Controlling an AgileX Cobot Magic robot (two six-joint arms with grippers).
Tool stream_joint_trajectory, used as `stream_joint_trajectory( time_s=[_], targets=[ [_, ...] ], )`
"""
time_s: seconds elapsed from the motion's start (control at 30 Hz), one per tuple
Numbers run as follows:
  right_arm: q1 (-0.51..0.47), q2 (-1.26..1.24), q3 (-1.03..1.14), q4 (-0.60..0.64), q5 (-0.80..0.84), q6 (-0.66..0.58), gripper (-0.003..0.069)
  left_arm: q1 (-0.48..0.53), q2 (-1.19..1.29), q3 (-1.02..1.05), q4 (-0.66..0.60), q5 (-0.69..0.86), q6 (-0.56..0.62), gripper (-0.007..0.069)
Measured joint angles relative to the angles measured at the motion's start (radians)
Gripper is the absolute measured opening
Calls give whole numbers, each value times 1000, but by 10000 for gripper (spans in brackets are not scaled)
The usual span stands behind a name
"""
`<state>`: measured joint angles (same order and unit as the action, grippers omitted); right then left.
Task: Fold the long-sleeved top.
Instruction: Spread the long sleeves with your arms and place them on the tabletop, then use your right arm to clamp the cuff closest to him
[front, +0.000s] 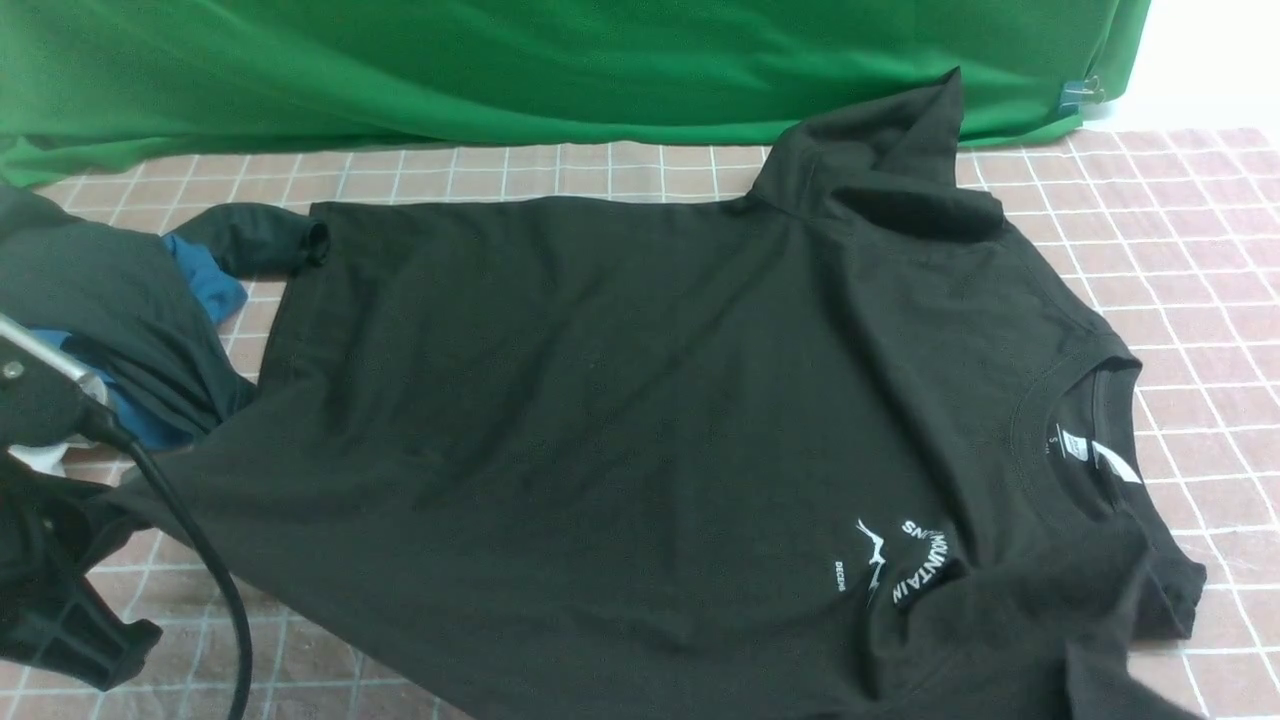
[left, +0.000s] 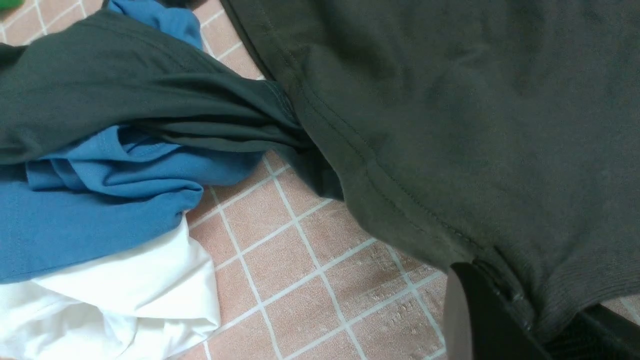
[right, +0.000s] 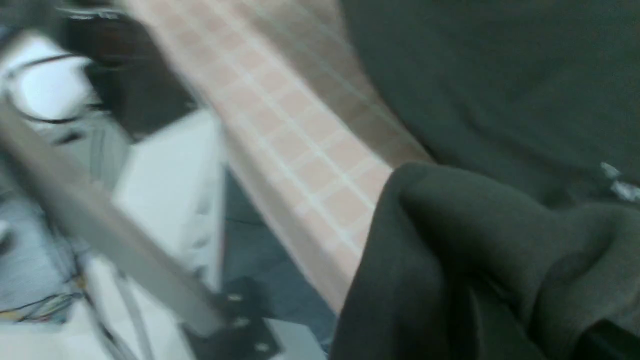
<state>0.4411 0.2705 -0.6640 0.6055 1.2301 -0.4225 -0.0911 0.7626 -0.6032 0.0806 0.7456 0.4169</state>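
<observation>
Pincers: left pincer (left: 525, 320) pressed together on the hem corner of the top (front: 600, 400), which spreads flat away from it. Right pincer (right: 612, 340) blurred, grip cannot be told; cloth, probably a sleeve, bunches against it. Lift both ends level, steering clear of the clothes pile (left: 100, 200) just beside the left pincer.

I see the long-sleeved top (front: 600, 400), plain black, spread front up across the pink checked tablecloth (front: 1190, 250), with its hem to my left and its round neck (front: 1080, 420) to my right. The white lettering (front: 915, 565) by the neck is creased. The far sleeve (front: 900, 160) stands bunched in a peak, and the near sleeve (front: 1130, 640) lies rumpled.
</observation>
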Motion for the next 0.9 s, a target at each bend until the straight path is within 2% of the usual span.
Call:
stream_joint_trajectory(
  time_s=[0.1, 0.37, 0.6, 0.73, 0.9],
  targets=[
    [0, 26, 1, 88, -7, -126, 72, 0, 0, 0, 16, 14, 0, 50],
    [0, 129, 1, 130, -54, -280, 72, 0, 0, 0, 27, 42, 0, 50],
    [46, 210, 1, 148, -15, -210, 72, 0, 0, 0, 44, 95, 0, 50],
    [155, 227, 1, 177, -13, -240, 72, 0, 0, 0, 64, 202, 0, 50],
    [230, 270, 1, 142, -101, -257, 72, 0, -1, 0, 67, 328, 0, 50]
  ],
)
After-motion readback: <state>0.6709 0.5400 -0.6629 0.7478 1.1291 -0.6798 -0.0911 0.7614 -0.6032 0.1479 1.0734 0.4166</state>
